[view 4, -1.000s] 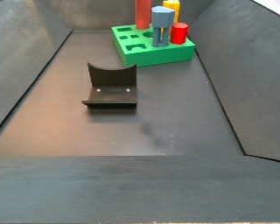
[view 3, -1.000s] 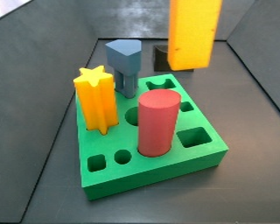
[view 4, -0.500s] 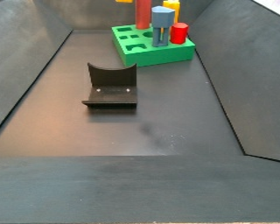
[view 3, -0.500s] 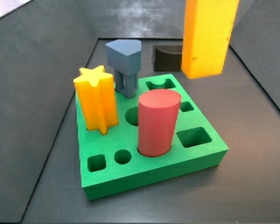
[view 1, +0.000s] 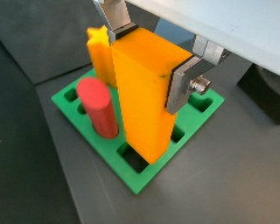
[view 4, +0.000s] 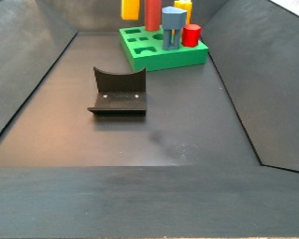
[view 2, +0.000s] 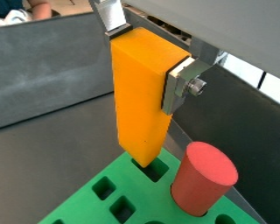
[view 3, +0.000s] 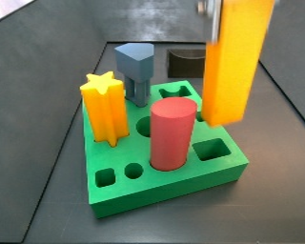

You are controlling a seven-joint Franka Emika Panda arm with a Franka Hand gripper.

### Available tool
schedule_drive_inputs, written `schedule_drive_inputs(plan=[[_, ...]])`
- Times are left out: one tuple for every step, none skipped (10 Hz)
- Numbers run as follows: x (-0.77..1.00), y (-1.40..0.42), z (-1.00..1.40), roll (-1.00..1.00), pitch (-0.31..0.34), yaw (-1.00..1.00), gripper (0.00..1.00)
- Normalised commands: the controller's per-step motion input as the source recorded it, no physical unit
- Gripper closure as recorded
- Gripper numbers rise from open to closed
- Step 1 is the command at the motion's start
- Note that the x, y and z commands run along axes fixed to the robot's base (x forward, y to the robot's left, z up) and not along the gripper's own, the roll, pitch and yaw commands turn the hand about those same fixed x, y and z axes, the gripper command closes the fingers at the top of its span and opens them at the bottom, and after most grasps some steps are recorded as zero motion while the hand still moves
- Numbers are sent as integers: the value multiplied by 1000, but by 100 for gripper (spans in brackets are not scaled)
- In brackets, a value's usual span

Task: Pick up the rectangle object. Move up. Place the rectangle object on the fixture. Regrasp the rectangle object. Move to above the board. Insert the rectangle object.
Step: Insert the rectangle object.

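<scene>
Gripping the rectangle object (view 1: 149, 96) by its top end, the gripper (view 1: 154, 54) was at the top middle of both wrist views, its two silver fingers (view 2: 184, 86) clamped on the block's sides. The block hung straight up and down, with its bottom end just over a rectangular hole in the board (view 1: 136, 179). In a side view the rectangle object (view 3: 236, 59) filled the upper right of the frame, above the right side of the board (view 3: 181, 176), and I could not tell if its tip had gone into a hole yet.

The step looked like moving above the board, close to the last step of pushing the block in. The next move would need the block's end lined up square with the hole, then a slow, straight push down. A small twist could make it catch on the edge.

The board held other pieces. A red cylinder (view 3: 172, 133) stood in the middle of it, a yellow star post (view 3: 104, 108) stood at its left, and a grey-blue peg (view 3: 134, 71) stood at the back. A few holes near the front were bare. The fixture (view 4: 117, 91) sat by itself on the floor, well apart from the board, with nothing on it.
</scene>
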Motion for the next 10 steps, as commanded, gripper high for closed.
schedule_drive_inputs(plan=[[0,0,0,6,0,0,100],[60,-211,-529,129,-27,129,100],[163,-260,-751,210,-56,206,100],[54,-223,-720,266,-29,251,100],[0,0,-123,150,24,63,100],[0,0,-269,199,23,0,100],[0,-183,-406,243,0,0,100],[-71,-146,-186,124,14,-17,100],[0,-74,-9,-43,0,0,100],[-11,-114,-231,0,-41,0,100]])
